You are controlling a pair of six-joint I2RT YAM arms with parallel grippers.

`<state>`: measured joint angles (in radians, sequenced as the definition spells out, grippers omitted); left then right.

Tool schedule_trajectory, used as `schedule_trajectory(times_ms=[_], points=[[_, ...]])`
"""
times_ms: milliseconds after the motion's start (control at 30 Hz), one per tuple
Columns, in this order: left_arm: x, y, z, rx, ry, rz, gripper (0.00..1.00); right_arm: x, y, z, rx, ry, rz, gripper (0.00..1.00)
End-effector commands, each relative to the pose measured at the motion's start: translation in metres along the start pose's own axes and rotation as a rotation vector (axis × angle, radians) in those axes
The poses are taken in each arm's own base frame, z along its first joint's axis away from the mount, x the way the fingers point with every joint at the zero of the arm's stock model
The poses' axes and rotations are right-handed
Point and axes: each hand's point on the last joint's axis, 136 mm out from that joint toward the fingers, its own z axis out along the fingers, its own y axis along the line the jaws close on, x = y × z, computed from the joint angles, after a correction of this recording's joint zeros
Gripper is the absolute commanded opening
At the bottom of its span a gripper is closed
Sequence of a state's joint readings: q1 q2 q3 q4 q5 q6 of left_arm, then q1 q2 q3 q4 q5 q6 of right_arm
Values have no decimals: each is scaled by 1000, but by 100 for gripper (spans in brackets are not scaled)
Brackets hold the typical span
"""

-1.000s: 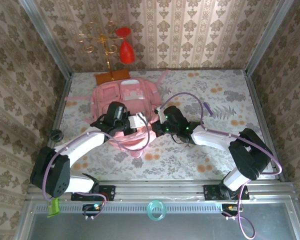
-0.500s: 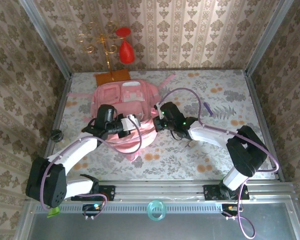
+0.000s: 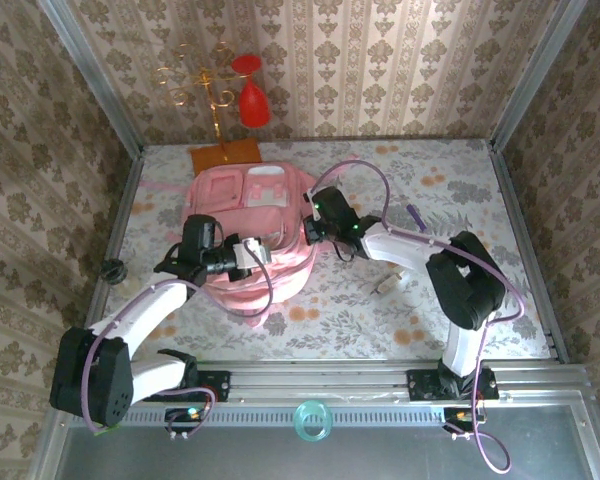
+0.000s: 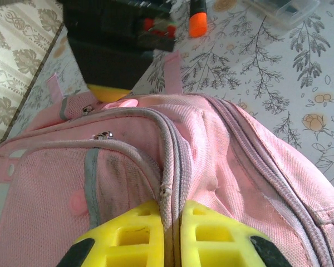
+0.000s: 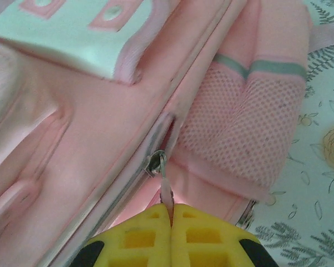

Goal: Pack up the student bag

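The pink student bag lies flat at the back left of the table, front pockets up. My left gripper sits at the bag's near edge. In the left wrist view its yellow fingers are shut on the bag's grey zipper seam. My right gripper is at the bag's right side. In the right wrist view its yellow fingers are shut on the pink zipper pull, just below the metal slider. Beside the slider the zipper gapes a little.
A gold stand with a red ornament stands at the back wall on a brown base. A purple pen lies right of the bag. An orange marker and a clear case lie nearer the front. The enclosure walls are close on all sides.
Both grippers have moved: the right one back along the bag's right side, the left one leftward along its near edge. The bag has shifted slightly toward the front.
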<state>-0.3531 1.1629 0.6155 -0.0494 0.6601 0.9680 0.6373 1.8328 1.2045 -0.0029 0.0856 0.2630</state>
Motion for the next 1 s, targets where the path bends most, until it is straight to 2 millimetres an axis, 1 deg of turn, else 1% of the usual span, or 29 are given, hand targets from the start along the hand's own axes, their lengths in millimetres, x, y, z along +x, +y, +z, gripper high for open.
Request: schedule_trajectory(times_ms=[0, 100, 167, 200, 267, 367, 433, 533, 567, 633, 700, 733, 800, 867, 900, 967], points=[[-22, -13, -6, 56, -114, 42, 0, -13, -48, 11, 179, -15, 29, 0], [-23, -12, -5, 57, -121, 34, 0, -20, -50, 21, 169, -22, 33, 0], [-22, -11, -4, 60, -121, 28, 0, -24, -47, 22, 136, -19, 36, 0], [-23, -12, -4, 67, -124, 28, 0, -24, -46, 20, 126, -18, 36, 0], [-24, -13, -2, 73, -138, 32, 0, -21, -44, 8, 104, -10, 25, 0], [-31, -17, 1, 101, -171, 45, 0, -16, -53, -11, 111, -21, 33, 0], [-34, -18, 4, 118, -180, 52, 0, -9, -51, -18, 73, 13, 39, 18], [-35, -16, 4, 125, -183, 31, 0, -4, -46, -33, 33, 26, 34, 38], [-36, -14, 2, 117, -192, 17, 5, -7, -44, -38, 24, 6, 37, 45], [-40, -10, -4, 95, -230, -6, 7, -24, -40, -44, -11, -60, 48, 50], [-42, -10, -8, 84, -254, -10, 7, -47, -23, -34, -98, -121, 66, 54], [-42, -12, -9, 83, -253, -9, 7, -55, -14, -25, -139, -128, 79, 56], [-38, -15, -9, 88, -239, -13, 6, -77, 0, -2, -203, -146, 128, 57], [-33, -19, -7, 97, -228, -11, 6, -84, 11, 24, -259, -138, 166, 56], [-31, -21, -5, 103, -226, -9, 5, -84, 13, 37, -268, -127, 185, 55], [-30, -23, -2, 118, -226, -7, 5, -78, 14, 57, -269, -88, 202, 53]])
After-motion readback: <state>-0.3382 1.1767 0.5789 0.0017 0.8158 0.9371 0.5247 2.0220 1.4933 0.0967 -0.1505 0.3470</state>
